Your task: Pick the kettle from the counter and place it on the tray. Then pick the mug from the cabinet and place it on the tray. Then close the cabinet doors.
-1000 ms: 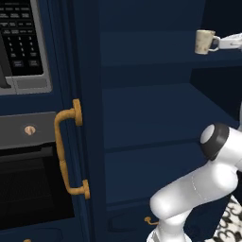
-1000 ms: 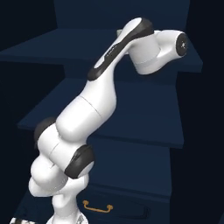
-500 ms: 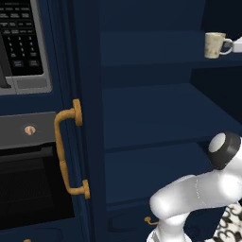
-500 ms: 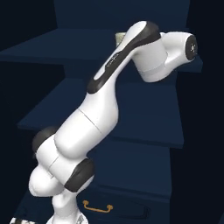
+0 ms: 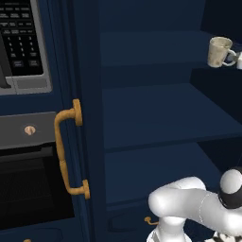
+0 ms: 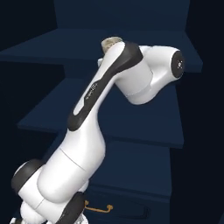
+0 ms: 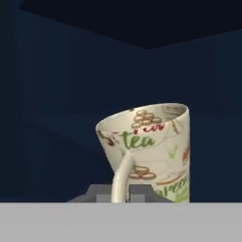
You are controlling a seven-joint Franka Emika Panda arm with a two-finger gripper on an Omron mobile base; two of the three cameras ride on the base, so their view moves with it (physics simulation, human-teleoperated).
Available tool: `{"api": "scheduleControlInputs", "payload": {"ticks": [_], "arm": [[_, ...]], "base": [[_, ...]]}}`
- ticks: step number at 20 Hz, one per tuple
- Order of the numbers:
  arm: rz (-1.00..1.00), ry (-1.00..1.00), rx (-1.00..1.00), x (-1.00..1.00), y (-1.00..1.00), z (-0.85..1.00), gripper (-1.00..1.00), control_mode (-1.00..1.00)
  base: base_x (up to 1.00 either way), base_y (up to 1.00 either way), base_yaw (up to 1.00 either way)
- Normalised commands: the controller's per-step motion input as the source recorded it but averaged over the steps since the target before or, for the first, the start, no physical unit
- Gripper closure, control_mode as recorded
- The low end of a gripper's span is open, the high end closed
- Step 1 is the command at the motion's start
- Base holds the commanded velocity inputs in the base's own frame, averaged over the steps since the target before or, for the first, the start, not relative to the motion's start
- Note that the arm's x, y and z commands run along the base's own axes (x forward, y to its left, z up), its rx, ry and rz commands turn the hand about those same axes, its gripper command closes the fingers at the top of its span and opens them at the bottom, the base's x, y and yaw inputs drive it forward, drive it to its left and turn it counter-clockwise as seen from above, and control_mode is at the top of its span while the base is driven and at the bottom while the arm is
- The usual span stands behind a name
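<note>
The mug (image 5: 219, 51) is seen in the left base view at the far right, lifted clear above the upper shelf (image 5: 156, 52) of the open cabinet (image 5: 160, 113), with its handle turned to the right where a small white part of the hand meets it. In the hand view the mug (image 7: 151, 151) is shown close up and tilted, cream with "tea" printed in green among brown and orange drawings, and its pale loop handle (image 7: 122, 177) is clamped between the 2 grey fingertips (image 7: 97, 193) of the gripper (image 7: 120, 194), so the jaws are clenched on the handle. In the right base view only the rim of the mug (image 6: 111, 42) is visible, peeping above the dark elbow cover of the white arm (image 6: 92, 113). 2 further navy shelves are seen below the mug, the middle shelf (image 5: 165, 113) being well lit and the lower shelf (image 5: 151, 170) partly covered by the arm. At the near left, 1 cabinet door (image 5: 78, 132) is seen edge-on with its long curved brass handle (image 5: 66, 151). Further left, a keypad panel (image 5: 21, 42) is set above a black oven door (image 5: 33, 189). A small brass drawer pull (image 6: 98, 208) is seen low in the cabinet.
</note>
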Motion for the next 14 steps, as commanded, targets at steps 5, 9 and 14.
{"api": "scheduleControlInputs", "payload": {"ticks": [5, 9, 14], "arm": [[0.00, 0.00, 0.02, -0.42, 0.58, -0.28, 1.00, -1.00], [0.01, -0.01, 0.05, -0.83, 0.01, -0.01, 1.00, -1.00], [0.03, -0.04, 0.04, -0.82, 0.00, -0.03, 1.00, -1.00]], "base": [[0.00, 0.00, 0.00], [0.00, 0.00, 0.00], [0.00, 0.00, 0.00]]}}
